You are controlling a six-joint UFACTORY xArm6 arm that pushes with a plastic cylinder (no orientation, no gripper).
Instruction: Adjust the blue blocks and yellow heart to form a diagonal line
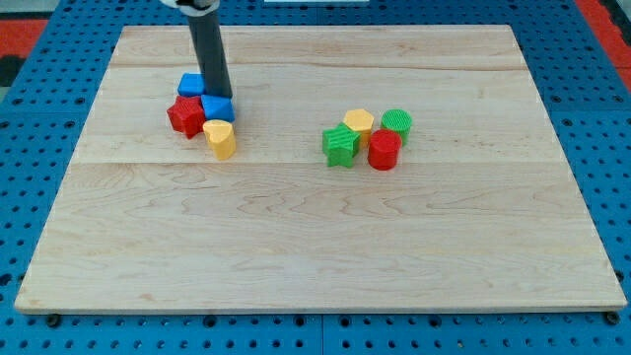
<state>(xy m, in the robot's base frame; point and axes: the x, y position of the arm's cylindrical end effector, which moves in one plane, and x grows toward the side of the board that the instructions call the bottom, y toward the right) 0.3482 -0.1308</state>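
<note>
1. Eight blocks lie on the wooden table point(315, 247), in two clusters of four.
2. Left cluster, upper left of the frame: two blue blocks, one red, one yellow. The upper blue block point(191, 84) sits toward the view's top; the lower blue block point(218, 107) is just below and to its right. The red star-like block point(184, 114) touches the lower blue one on its left, and the yellow heart point(221, 138) sits just under the lower blue block, touching or nearly so.
3. Right cluster, right of centre: two green, one yellow, one red. A green star-like block point(339, 145) is at its left, a yellow hexagonal block point(359, 123) at top middle, a green round block point(397, 122) at top right, a red cylinder point(385, 150) at bottom right (all packed close).
4. The dark rod comes down from the frame's top edge, nearly upright. My tip point(219, 95) stands between the two blue blocks, at the upper block's right edge and the lower block's top edge.
5. There is no claw here, so nothing is gripped.
</note>
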